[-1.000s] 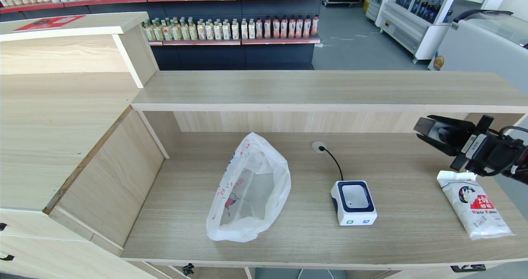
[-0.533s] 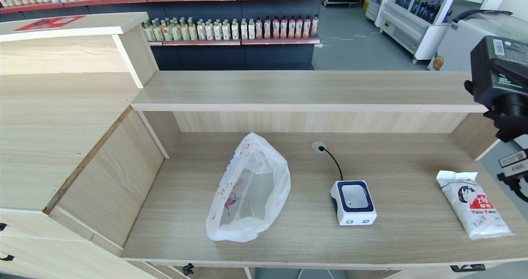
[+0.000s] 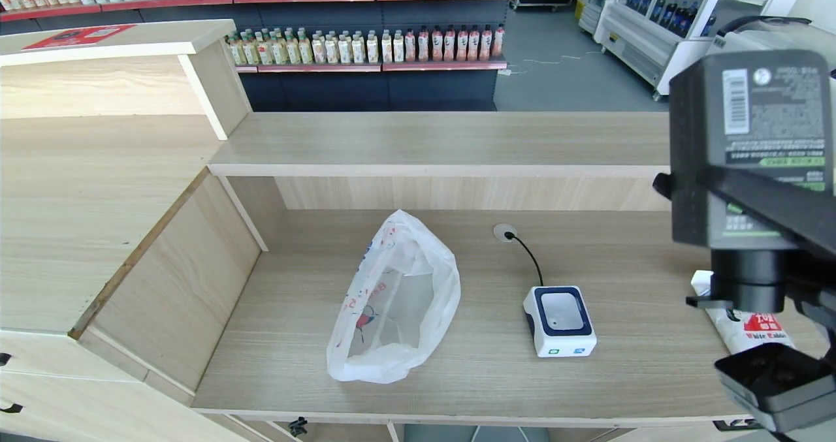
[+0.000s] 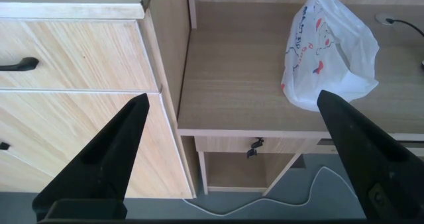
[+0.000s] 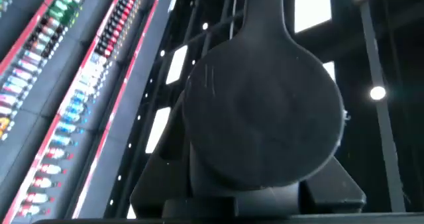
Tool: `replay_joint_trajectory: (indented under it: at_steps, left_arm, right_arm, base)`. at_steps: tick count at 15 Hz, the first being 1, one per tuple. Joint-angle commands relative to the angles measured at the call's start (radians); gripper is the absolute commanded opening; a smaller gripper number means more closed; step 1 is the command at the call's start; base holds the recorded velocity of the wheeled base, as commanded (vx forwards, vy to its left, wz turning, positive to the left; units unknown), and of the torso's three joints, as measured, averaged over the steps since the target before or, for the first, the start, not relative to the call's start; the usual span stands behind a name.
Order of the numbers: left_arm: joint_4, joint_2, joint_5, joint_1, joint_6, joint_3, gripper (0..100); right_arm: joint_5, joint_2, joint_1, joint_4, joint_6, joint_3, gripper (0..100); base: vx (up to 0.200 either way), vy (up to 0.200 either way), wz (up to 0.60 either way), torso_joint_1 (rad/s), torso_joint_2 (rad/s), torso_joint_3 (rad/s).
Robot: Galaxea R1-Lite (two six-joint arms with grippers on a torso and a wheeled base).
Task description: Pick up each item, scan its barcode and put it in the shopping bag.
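- Between the jaws of the right gripper (image 3: 686,187) we've got a black container (image 3: 764,109), pinched and held up in the air close to the head camera. One black finger crosses its face on a slant.
- On that face, just above the finger, we see the barcode label (image 3: 737,101) turned toward the head camera, and the container's round neck (image 3: 748,279) points downward.
- Directly beneath those jaws, and partly hidden behind the neck, a white sugar pouch (image 3: 751,331) lies flat on the wooden counter (image 3: 653,370).
- Down and to the left of the right jaws sits the barcode scanner (image 3: 560,321) with its window facing up. Its black cable (image 3: 528,256) runs back to a hole in the counter.
- Farther left of those jaws, well past the scanner, we find the shopping bag (image 3: 392,298), white and translucent, slumped on the counter.
- Now the left gripper (image 4: 232,97): its jaws are spread wide, held off the counter's front edge.
- Ahead of those spread jaws we see pale drawer fronts (image 4: 73,58) on one finger's side and the shopping bag out beyond the other finger.
- Far beyond both pairs of jaws, across the counter's raised ledge, we make out shelves of bottles (image 3: 366,44) and glass-door coolers (image 3: 659,11).
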State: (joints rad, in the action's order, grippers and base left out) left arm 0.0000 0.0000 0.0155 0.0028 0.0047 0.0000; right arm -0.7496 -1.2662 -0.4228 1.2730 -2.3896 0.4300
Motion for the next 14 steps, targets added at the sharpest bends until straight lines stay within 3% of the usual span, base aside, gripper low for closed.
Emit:
replay_joint_trajectory:
  at_steps: [1,8,14]
  left_arm:
    - [0.0,0.0,0.0,0.0,0.0,0.0,100]
    - [0.0,0.0,0.0,0.0,0.0,0.0,100]
    - [0.0,0.0,0.0,-0.001,0.0,0.0,100]
  right_arm:
    - [0.012,0.056,-0.106,-0.093,-0.086,-0.004,0]
    - [0.104,0.108,-0.243,-0.187,-0.172,-0.004,0]
    - [0.115,0.113,-0.376,-0.247,-0.221,-0.004,0]
  base:
    - [0.0,0.0,0.0,0.0,0.0,0.0]
    - [0.0,0.0,0.0,0.0,0.0,0.0]
    - [0.0,0.0,0.0,0.0,0.0,0.0]
